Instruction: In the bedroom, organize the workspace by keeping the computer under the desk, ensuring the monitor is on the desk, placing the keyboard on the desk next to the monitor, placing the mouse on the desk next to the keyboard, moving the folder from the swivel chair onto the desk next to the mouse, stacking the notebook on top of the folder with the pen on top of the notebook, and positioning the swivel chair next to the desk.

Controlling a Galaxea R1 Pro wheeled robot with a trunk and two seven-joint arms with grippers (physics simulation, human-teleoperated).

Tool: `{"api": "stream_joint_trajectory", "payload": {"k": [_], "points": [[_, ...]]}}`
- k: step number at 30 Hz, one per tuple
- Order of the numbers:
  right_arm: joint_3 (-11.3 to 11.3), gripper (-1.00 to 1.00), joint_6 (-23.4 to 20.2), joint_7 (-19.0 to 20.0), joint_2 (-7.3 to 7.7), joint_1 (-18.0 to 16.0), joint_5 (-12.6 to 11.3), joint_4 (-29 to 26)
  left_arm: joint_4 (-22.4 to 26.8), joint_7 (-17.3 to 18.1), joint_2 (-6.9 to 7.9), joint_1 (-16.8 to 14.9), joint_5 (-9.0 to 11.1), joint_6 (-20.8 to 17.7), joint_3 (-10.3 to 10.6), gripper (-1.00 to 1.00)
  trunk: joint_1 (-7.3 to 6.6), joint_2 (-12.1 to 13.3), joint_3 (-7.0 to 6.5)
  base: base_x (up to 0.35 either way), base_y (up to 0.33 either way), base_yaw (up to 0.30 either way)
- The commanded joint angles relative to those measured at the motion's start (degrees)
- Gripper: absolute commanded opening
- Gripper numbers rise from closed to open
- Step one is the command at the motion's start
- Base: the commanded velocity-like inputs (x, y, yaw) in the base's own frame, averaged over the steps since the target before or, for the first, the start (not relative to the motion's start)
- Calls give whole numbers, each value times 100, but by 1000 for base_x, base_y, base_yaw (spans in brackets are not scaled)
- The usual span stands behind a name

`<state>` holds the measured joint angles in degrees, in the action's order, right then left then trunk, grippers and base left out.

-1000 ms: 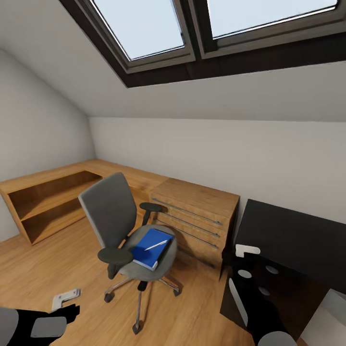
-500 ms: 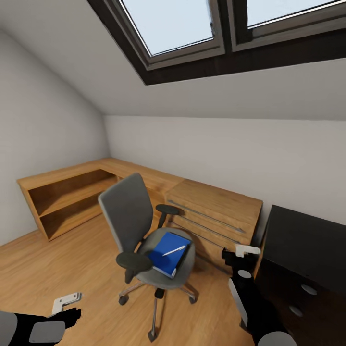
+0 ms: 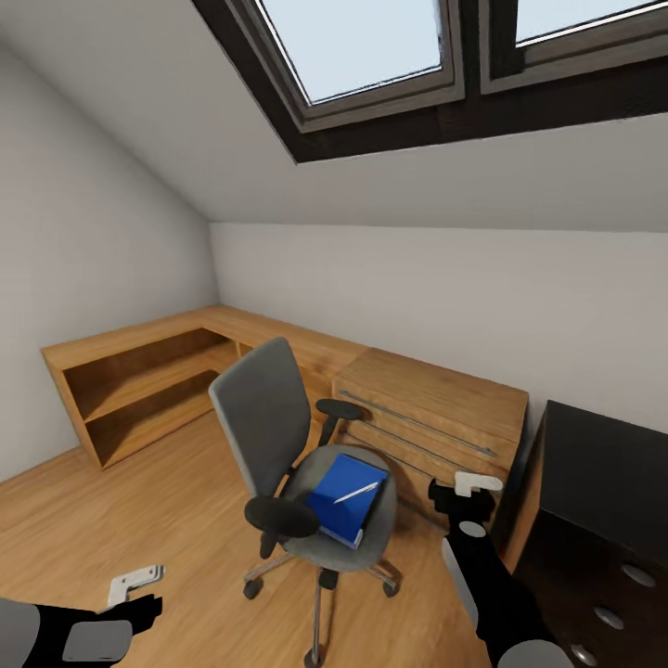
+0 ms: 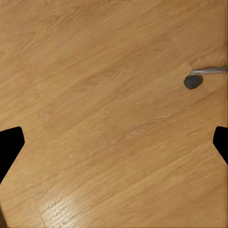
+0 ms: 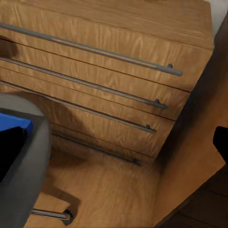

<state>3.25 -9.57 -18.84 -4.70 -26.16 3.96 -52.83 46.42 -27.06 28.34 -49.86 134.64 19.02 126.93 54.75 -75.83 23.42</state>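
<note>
Two skylights (image 3: 390, 46) with dark frames fill the top of the head view, set into the sloped ceiling of the bedroom (image 3: 121, 232). At the frame's centre stands the swivel chair (image 3: 278, 427), grey, on the wood plank floor (image 3: 121, 520). The folder (image 3: 345, 496), bright blue, lies flat on its seat, and the pen (image 3: 355, 492) lies slantwise on top of the folder. Just behind the chair is a light wooden drawer chest (image 3: 436, 417) with long metal handles; a low wooden shelf unit (image 3: 139, 380) runs along the left wall. The desk (image 3: 603, 482), black with round silver knobs on its drawers, sits at the right edge, a narrow gap away from the chest's side.

The left hand (image 3: 134, 586) hangs at the lower left over bare floor, its fingers (image 4: 9, 147) spread wide in the wrist view, holding nothing. The right hand (image 3: 475, 484) is at the lower right, in front of the chest, its fingers (image 5: 221, 140) likewise spread and empty.
</note>
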Motion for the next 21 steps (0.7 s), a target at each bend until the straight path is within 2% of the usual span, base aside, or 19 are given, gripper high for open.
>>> {"api": "stream_joint_trajectory", "payload": {"k": [1, 12, 15, 18, 21], "points": [[9, 100, -47, -8, -5, -3, 44, -9, 16, -1, -11, -11, 36, 40, 25, 100, 3, -4, 7, 310, 1, 0], [2, 100, -79, -14, -12, -7, 42, -8, 18, -1, -30, -10, 36, 40, 26, 100, 3, -4, 7, 319, 0, 0], [-9, 100, -199, -17, -23, -6, 34, -8, 22, -1, -30, -9, 36, 40, 29, 100, 3, -4, 7, 166, 0, 0], [-7, 100, -628, -16, -36, -7, 6, -13, 24, -1, -31, -8, 36, 40, 29, 100, 3, -4, 7, 75, 0, 0], [3, 100, -1335, -12, -62, -25, -98, -31, 25, -1, -31, -11, 36, 40, 30, 100, 3, -4, 7, 26, 0, 0]]}}
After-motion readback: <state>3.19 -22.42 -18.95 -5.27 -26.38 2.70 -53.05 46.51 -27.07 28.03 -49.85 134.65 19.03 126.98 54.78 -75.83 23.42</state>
